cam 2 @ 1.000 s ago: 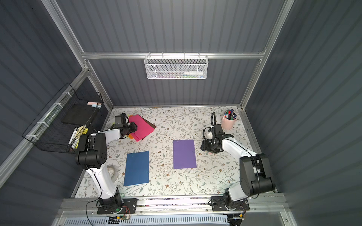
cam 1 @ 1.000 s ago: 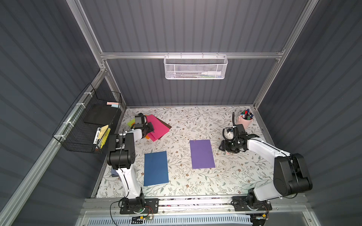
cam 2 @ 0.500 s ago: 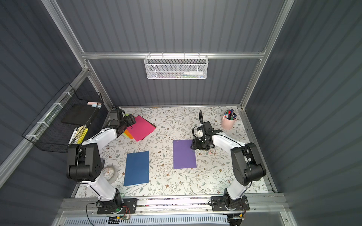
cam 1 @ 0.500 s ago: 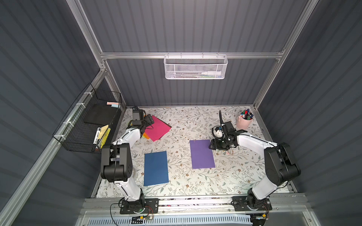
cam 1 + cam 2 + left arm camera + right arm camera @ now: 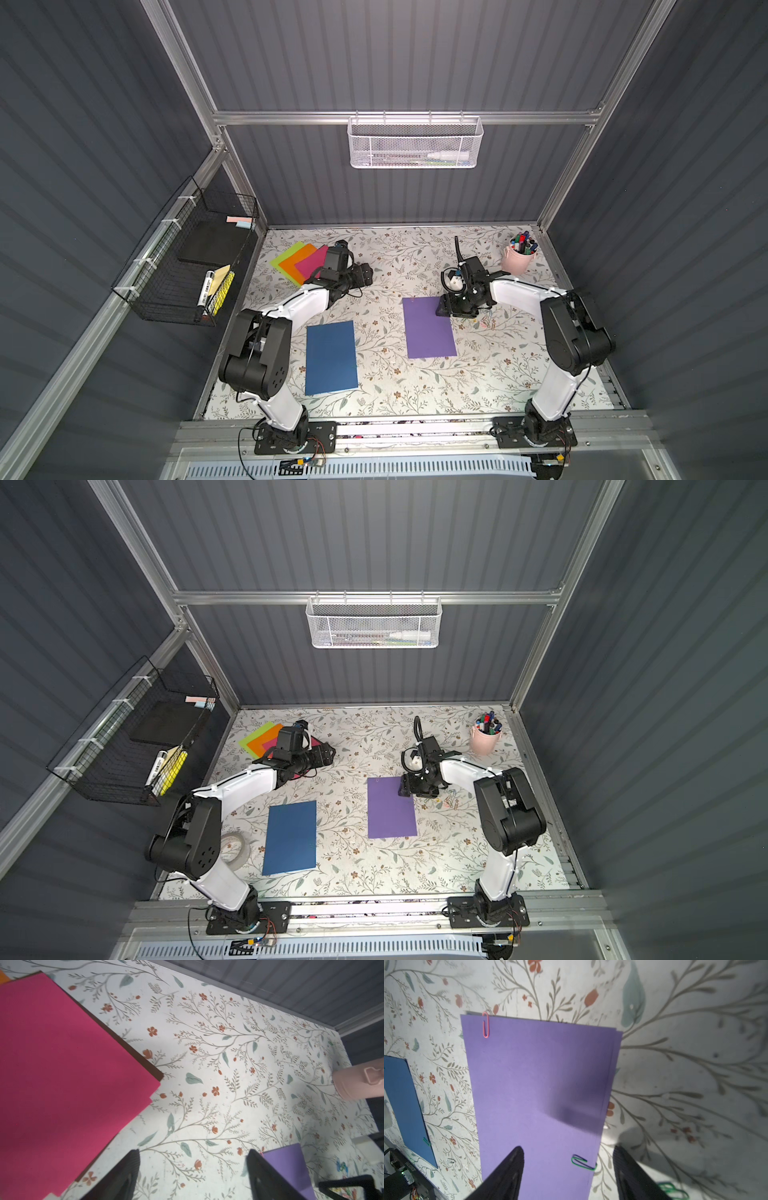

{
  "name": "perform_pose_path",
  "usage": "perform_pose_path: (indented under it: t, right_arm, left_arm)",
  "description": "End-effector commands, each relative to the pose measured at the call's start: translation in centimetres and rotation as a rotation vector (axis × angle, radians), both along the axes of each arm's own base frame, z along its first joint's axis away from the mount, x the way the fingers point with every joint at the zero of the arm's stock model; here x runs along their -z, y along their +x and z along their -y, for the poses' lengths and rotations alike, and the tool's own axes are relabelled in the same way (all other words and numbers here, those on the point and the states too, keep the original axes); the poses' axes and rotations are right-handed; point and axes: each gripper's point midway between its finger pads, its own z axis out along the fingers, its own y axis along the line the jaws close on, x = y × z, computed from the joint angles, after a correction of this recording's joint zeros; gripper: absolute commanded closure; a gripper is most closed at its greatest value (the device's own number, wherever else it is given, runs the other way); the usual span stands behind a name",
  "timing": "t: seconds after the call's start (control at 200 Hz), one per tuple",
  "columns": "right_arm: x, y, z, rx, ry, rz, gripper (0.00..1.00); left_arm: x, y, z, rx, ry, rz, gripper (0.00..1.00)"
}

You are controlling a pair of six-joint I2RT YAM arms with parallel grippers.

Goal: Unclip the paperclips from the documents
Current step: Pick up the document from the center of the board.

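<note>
Table (image 5: 395, 257) — floral-patterned top. Far left corner: fanned stack of sheets (image 5: 297, 262), lime, orange and pink showing. Near left: blue sheet (image 5: 331, 357), flat. Centre: purple sheet (image 5: 428, 332), flat. Just right of it — loose clips (image 5: 487, 322). Far right corner: pink cup (image 5: 515, 262), upright. Tape roll (image 5: 235, 848) at the left edge

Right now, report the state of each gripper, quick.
Left gripper: open, holding nothing, over the table beside the pink document.
Right gripper: open, holding nothing, jaws either side of the green paperclip on the purple document.
</note>
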Motion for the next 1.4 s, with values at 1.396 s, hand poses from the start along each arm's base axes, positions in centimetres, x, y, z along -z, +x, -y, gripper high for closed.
perform_pose_path:
  t: [1.396]
  right_arm:
    - [0.9, 1.1, -1.9, -0.007, -0.002, -0.048, 0.26]
  left_arm:
    - [11.9, -9.0, 11.7, 0.278, 0.078, -0.392, 0.56]
